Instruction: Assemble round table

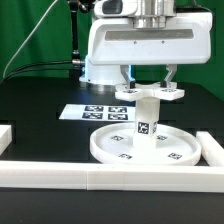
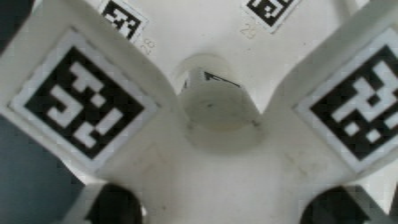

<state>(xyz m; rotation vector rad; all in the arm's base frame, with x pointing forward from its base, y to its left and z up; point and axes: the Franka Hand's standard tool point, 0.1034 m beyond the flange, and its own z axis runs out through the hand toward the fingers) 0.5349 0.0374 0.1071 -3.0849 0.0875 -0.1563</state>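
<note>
The large round disc (image 1: 120,148) lies flat on the black table near the front rail. The short cylindrical leg (image 1: 146,116) stands upright on its middle. The cross-shaped base piece (image 1: 150,94) sits on top of the leg, tags facing up. My gripper (image 1: 149,84) comes straight down over it, with one finger on each side of the base. In the wrist view the base piece (image 2: 107,100) fills the frame around its round central socket (image 2: 221,110). My gripper (image 2: 235,205) has dark fingertips (image 2: 111,205) pressed against both sides of the middle of the cross.
The marker board (image 1: 92,112) lies flat behind the disc toward the exterior view's left. Long white border rails run along the front (image 1: 100,178) and at the exterior view's right (image 1: 213,150). The arm's white body (image 1: 130,45) hangs above the parts.
</note>
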